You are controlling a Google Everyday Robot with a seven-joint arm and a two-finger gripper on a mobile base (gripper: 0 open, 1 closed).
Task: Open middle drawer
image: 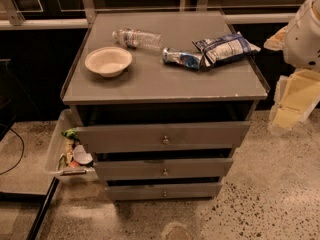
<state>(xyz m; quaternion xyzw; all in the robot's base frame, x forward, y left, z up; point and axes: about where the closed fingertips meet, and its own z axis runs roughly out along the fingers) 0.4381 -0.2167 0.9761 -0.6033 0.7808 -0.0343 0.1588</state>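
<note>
One grey metal cabinet carries three flat grey fronts: top drawer, middle drawer, lowest drawer. There are three small round knobs, one per front. On top lie one white round bowl, one clear plastic bottle, one blue-white snack bag and one silver-blue drink can. One clear plastic bin stands at the left, and one pale gripper is at the right edge.

The claw hangs right of the cabinet top.

Grey middle drawer — second of three
</note>
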